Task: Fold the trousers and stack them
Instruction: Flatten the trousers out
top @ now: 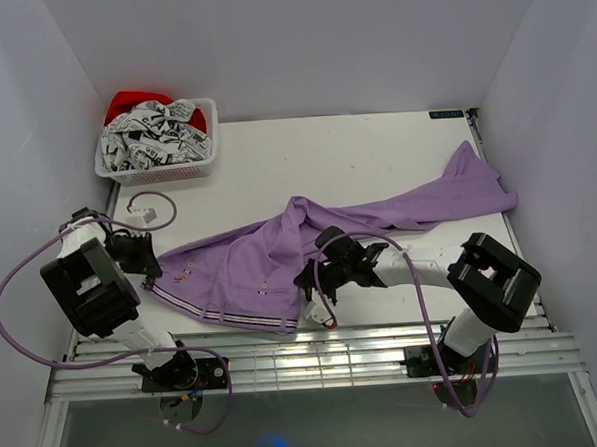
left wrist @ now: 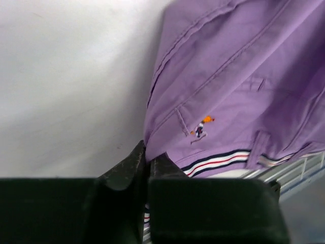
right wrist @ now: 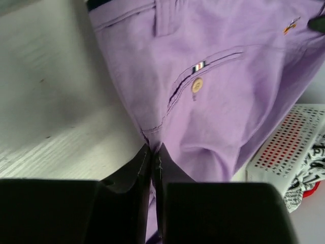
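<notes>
white flat bench: carries all.
long lilac-purple soft-cloth trousers: rumpled across bench middle, striped waistband front-left, one leg trailing to far-right edge.
white perforated plastic basket: far-left corner, printed laundry inside.
left claw: clenched on waistband corner.
right claw: clenched on seat cloth.
risk: shallow pinches may slip under pull; trailing leg may drag and bunch the fold.

Trousers on table, basket behind.
</notes>
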You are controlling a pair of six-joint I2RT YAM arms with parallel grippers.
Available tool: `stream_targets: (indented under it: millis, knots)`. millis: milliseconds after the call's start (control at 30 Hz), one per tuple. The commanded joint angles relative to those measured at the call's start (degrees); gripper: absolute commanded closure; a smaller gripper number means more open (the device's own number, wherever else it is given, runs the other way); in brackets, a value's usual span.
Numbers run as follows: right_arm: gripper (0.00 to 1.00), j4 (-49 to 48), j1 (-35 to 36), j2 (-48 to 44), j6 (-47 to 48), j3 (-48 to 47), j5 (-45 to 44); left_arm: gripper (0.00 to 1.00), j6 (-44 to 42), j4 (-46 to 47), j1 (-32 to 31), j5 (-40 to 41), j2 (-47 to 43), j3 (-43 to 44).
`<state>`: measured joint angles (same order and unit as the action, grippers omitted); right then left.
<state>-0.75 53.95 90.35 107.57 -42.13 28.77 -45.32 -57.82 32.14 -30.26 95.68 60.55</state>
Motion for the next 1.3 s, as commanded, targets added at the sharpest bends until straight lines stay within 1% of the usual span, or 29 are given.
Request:
stream_targets:
  millis: [0,33,67,167,200,267,300,333,400,433,467,533,600,667,700,733,767,800,833,867,900,933,967,1033,1067,1133,1167,1233,1267]
  knots:
    - [0.92,5.04,2.20,-6.49,-10.60,-5.23,3.57,0.96,-0.21,3.33,-1.28,-5.06,-1.90,11.38]
    - [0.92,7.41,2.73,-7.46,-13.76,-8.55,4.79,1.00,0.23,3.42,-2.34,-4.90,-1.73,14.04]
    - [0.92,9.61,3.34,-8.94,-20.58,-10.32,5.41,1.00,1.02,3.42,-3.48,-4.81,-1.38,16.41]
    - [0.92,14.45,5.54,-9.58,-31.07,-17.25,7.08,1.00,2.34,3.51,-9.01,-3.49,1.08,25.47]
    - [0.92,15.77,6.68,-9.14,-38.15,-19.02,7.52,1.00,2.95,3.68,-10.59,-2.88,1.96,27.32]
    - [0.92,16.74,7.91,-6.61,-45.13,-24.72,8.31,1.00,4.36,5.25,-14.90,-1.65,4.50,32.07]
    - [0.92,16.58,9.14,-5.37,-51.69,-26.41,8.40,1.00,5.41,5.79,-16.05,-1.64,5.47,33.47]
    - [0.92,15.79,9.67,-4.14,-55.33,-27.99,8.32,1.00,6.03,6.40,-18.49,-1.21,6.53,34.79]
    - [0.92,14.12,11.08,1.04,-61.92,-33.16,8.14,1.00,7.17,8.42,-20.62,-0.41,9.69,38.49]
    - [0.92,12.20,11.43,2.97,-68.65,-35.19,7.97,1.00,8.65,8.95,-22.37,-0.41,10.83,39.80]
    - [0.92,10.44,11.87,7.08,-72.55,-37.39,7.18,1.00,9.80,10.70,-23.08,-0.33,11.89,42.43]
    - [0.92,7.10,13.19,11.67,-83.24,-44.42,3.33,1.00,13.04,12.11,-24.49,-0.33,15.05,45.08]
    - [0.92,3.05,14.07,18.44,-88.91,-51.78,-0.28,1.00,15.25,15.18,-24.67,-0.24,17.60,48.32]
    - [0.92,3.21,14.60,24.92,-93.57,-57.34,-2.40,1.00,17.79,16.77,-24.67,1.34,19.19,50.27]
    - [0.91,3.65,15.04,26.79,-95.07,-59.97,-3.63,0.98,18.07,17.73,-24.58,2.04,19.89,52.19]
    - [0.82,4.61,15.13,28.29,-96.22,-64.87,-3.99,0.96,18.42,18.35,-24.58,3.88,20.94,52.90]
    - [0.74,6.01,15.13,30.39,-96.93,-66.84,-3.90,0.93,19.21,18.97,-24.58,4.76,21.21,53.61]
    - [0.62,8.38,15.04,30.59,-96.93,-68.07,-3.73,0.86,19.30,19.50,-24.50,5.56,21.30,54.40]
    - [0.39,9.10,14.87,30.07,-96.67,-68.35,-4.07,0.83,19.39,19.50,-24.58,6.78,21.39,55.80]
    - [0.34,9.36,14.60,26.85,-95.89,-65.74,-3.90,0.79,19.31,18.46,-24.50,7.32,21.30,56.60]
    - [0.26,9.28,13.47,24.46,-94.57,-63.36,-3.81,0.66,18.52,17.49,-24.49,7.84,21.22,57.47]
    - [0.22,9.63,12.76,22.00,-94.39,-60.99,-4.16,0.58,18.34,16.87,-24.32,8.46,20.78,57.74]
    - [0.19,10.41,10.41,16.85,-94.21,-56.70,-4.17,0.50,17.99,14.52,-24.14,8.90,19.65,57.75]
    - [0.16,14.45,7.23,11.98,-93.68,-53.16,-5.73,0.20,15.36,11.61,-23.18,8.47,17.89,55.57]
    - [0.16,15.77,2.78,7.35,-93.51,-51.40,-6.01,0.12,14.74,10.11,-22.57,6.81,15.09,53.81]
    - [0.19,19.89,-2.60,3.36,-90.27,-45.17,-7.49,0.11,13.51,8.79,-19.68,3.83,11.74,50.03]
    - [0.21,21.22,-8.11,0.13,-88.60,-42.97,-9.07,0.11,12.11,5.21,-18.70,-0.72,10.16,46.44]
    - [0.27,24.90,-14.37,-2.36,-82.83,-36.64,-11.01,0.11,6.86,2.03,-17.82,-1.99,5.85,42.04]
    - [0.29,25.71,-20.15,-4.19,-80.43,-34.62,-11.54,0.11,5.00,-0.25,-17.64,-2.52,4.27,36.01]
